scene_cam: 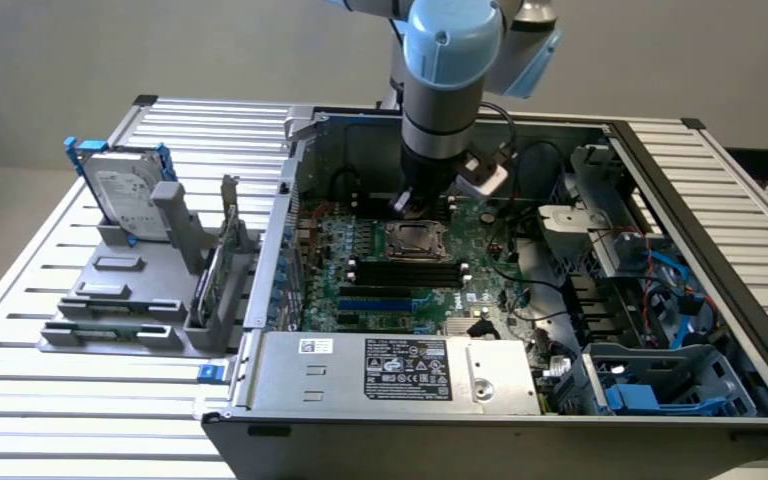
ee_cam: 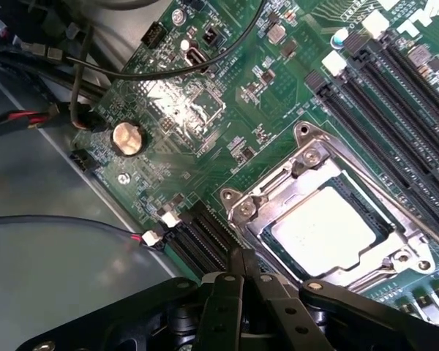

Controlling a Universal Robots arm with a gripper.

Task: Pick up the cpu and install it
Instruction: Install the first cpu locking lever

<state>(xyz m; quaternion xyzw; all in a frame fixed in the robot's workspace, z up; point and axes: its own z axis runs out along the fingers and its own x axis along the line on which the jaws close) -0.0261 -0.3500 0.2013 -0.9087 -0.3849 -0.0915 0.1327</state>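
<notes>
We see a big open computer case (scene_cam: 704, 300) lying on a ribbed metal surface (scene_cam: 37, 420). Inside it sits a green board (scene_cam: 398, 270) with lots of tiny parts.

The robot arm (scene_cam: 448, 70) reaches down into the case from above. Its tool (ee_cam: 243, 272) hangs just over the board, near the edge of the socket (ee_cam: 307, 157). In the wrist view the two black fingers (ee_cam: 227, 307) are pressed together with no gap between them. The tool is closed all the way – and it has nothing in it.

The chip (ee_cam: 328, 228) is a small flat square with a pale silver top. It lies flat inside the socket, with the shiny metal frame all around it. The tool's tips are just beside the frame (we cannot tell if they touch it).

Near the socket run long black slots (ee_cam: 395, 110), side by side. A round silver battery (ee_cam: 128, 137) sits on the board farther off, and thin black wires (ee_cam: 168, 69) curl over the board past it.

In the exterior view, a grey rack (scene_cam: 131, 290) stands on the surface to the exterior view's left of the case. A silver drive (scene_cam: 128, 195) with a blue bracket stands upright in it – well apart from the arm. At the near side of the case lies a grey metal box with a black label (scene_cam: 407, 367). A blue plastic part (scene_cam: 631, 398) sits in the near corner toward the exterior view's right.
</notes>
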